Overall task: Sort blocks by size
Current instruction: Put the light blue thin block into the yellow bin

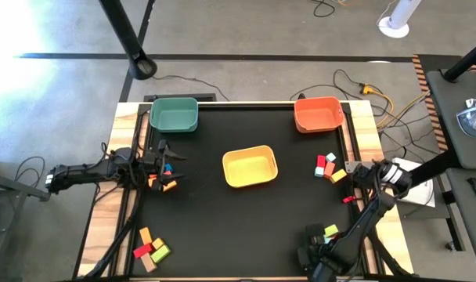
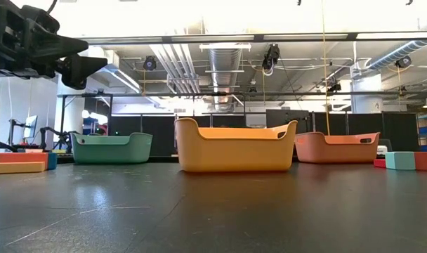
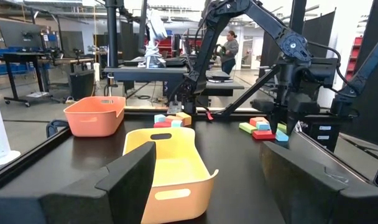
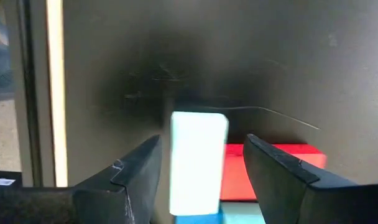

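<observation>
Both arms hanging out over block piles, nothing grabbed.

Left gripper (image 1: 166, 162), fingers spread wide, hovers above blocks (image 1: 164, 182) left of the yellow bin (image 1: 250, 167); right gripper (image 4: 201, 180), also spread, sits over a pale block (image 4: 197, 158) near the table's front right.

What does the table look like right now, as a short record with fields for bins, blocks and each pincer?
bins: green bin far left corner, orange bin far right corner, yellow bin centre
blocks: groups at left near edge, by left pincer, right side, and near right
left pincer: open, empty, raised over the table's left side
right pincer: open, low over a pale block, not closed on it
</observation>
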`<state>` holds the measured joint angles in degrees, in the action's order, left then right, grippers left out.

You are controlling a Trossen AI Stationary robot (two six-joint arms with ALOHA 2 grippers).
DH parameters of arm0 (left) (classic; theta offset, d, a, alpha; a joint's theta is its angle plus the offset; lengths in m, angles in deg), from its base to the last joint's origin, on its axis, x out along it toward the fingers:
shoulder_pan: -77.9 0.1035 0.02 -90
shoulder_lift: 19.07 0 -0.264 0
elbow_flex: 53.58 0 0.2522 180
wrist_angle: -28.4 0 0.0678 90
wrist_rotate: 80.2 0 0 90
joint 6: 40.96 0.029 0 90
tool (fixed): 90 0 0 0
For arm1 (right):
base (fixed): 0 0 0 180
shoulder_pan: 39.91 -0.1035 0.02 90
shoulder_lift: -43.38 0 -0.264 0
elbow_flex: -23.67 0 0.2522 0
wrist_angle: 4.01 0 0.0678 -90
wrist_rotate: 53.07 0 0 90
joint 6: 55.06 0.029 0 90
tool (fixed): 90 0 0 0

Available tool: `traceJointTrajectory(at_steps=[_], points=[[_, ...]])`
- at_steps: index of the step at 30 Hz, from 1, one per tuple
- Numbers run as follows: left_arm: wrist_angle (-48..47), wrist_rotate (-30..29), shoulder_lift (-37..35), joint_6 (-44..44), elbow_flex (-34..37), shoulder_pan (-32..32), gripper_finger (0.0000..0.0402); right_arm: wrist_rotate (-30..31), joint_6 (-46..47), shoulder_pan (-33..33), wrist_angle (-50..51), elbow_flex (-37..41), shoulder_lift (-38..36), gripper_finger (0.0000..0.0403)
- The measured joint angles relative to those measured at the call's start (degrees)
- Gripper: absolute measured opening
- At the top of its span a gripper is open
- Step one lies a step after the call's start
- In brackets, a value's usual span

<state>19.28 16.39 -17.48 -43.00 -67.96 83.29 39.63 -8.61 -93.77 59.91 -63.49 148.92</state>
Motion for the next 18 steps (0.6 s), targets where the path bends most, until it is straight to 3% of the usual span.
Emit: traceJointTrajectory(at_steps=[18], points=[[0.02,0.00,0.00,0.01,0.00,0.00,0.0274,0.26,-0.05,0.89,-1.95,0.89,1.36,0.0194]])
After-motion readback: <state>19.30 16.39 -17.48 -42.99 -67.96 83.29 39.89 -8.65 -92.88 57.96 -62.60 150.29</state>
